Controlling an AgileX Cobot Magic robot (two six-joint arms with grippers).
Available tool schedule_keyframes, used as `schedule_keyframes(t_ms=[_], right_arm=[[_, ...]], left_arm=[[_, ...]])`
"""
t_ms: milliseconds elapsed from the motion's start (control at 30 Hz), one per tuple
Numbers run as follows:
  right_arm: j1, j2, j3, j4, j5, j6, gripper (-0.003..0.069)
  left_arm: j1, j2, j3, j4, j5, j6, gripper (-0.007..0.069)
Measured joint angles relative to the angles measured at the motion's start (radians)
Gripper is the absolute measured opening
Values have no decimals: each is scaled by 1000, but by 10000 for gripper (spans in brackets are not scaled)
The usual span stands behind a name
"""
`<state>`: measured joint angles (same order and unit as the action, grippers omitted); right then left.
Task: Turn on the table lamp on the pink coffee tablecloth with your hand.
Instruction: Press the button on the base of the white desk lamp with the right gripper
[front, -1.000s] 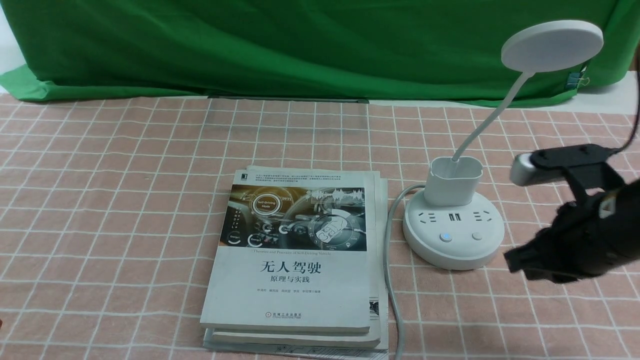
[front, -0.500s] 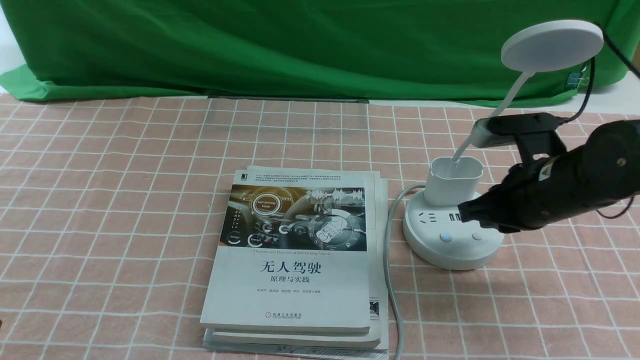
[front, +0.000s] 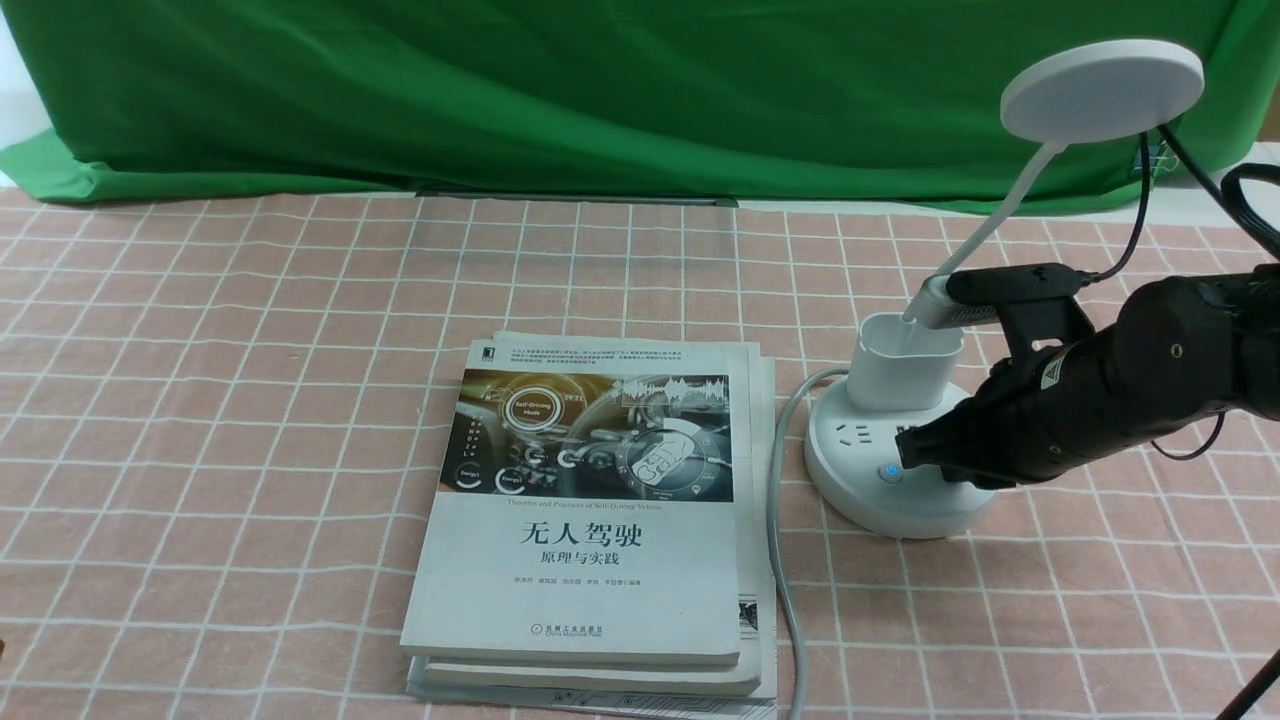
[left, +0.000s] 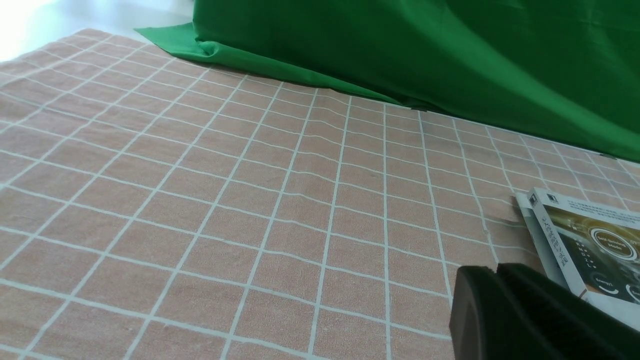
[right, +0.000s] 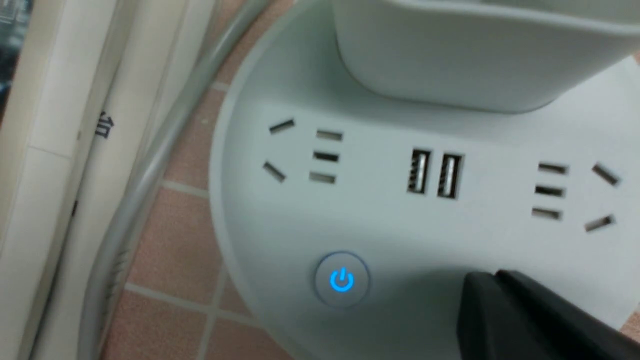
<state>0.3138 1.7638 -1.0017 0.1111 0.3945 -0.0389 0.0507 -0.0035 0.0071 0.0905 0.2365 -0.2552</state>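
The white table lamp (front: 905, 385) stands on the pink coffee tablecloth (front: 250, 350) at the right, its disc head (front: 1102, 77) unlit on a thin neck above the oval cup holder. Its round base (right: 380, 210) has sockets and a blue-lit power button (right: 342, 279), also seen in the front view (front: 887, 472). My right gripper (front: 905, 452), the hand, is shut with its tip low over the base just right of that button; it hides the second button. In its wrist view the tip (right: 482, 282) is beside the button. My left gripper (left: 480, 280) is shut and empty over bare cloth.
A stack of white books (front: 590, 520) lies left of the lamp, with the lamp's grey cord (front: 785, 560) running between them toward the front edge. A green backdrop cloth (front: 600, 90) hangs along the back. A book corner (left: 585, 240) lies by my left gripper.
My right gripper has moved left and down from the right edge onto the lamp base, near the blue-lit button. The lamp head stays unlit.
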Motion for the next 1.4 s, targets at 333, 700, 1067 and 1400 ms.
schedule_keyframes(t_ms=[333,700,1067,1400], right_arm=[[0,3,-3,0,1,0,42],[0,13,-17,0,33,0,42],[0,34,-21,1,40,4,42],[0,17,-25,4,43,8,42]], left_arm=[[0,0,0,0,0,0,19],[0,0,0,0,0,0,19],[0,0,0,0,0,0,19],[0,0,0,0,0,0,19]])
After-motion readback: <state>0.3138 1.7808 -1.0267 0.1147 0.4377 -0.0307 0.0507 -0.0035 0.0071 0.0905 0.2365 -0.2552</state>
